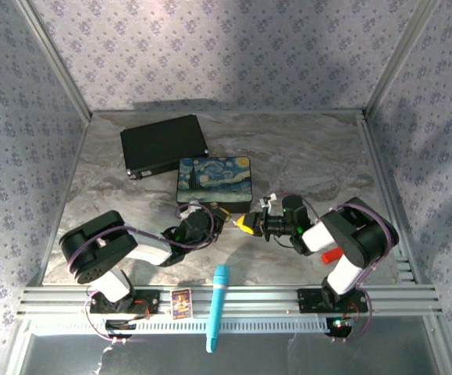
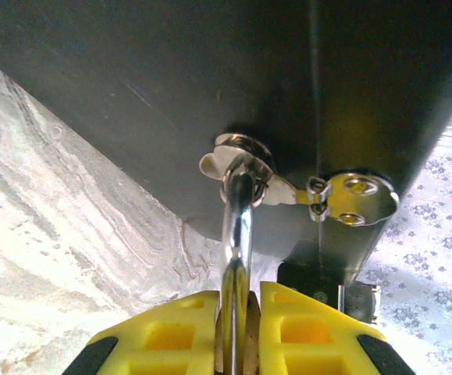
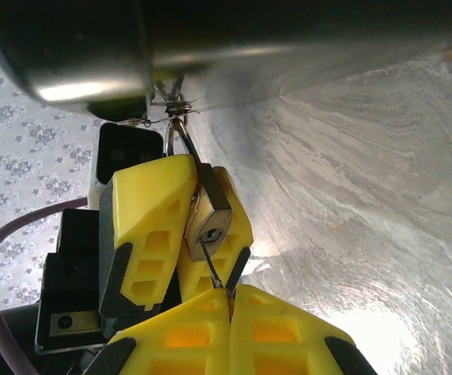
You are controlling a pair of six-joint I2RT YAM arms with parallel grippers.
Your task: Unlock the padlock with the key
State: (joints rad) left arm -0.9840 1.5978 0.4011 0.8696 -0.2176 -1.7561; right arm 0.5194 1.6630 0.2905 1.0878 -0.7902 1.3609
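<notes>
Marble tabletop, floral walls; L claw tight on padlock, R claw on key

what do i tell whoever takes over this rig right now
Grippers: left gripper shut on the padlock, holding it at the front of the Starry Night box. The right gripper is shut on the key.
Done: both are grasped, and the key's tip is at the keyhole.
Left: seat the key, turn it, and free the shackle from the box's latch.
</notes>
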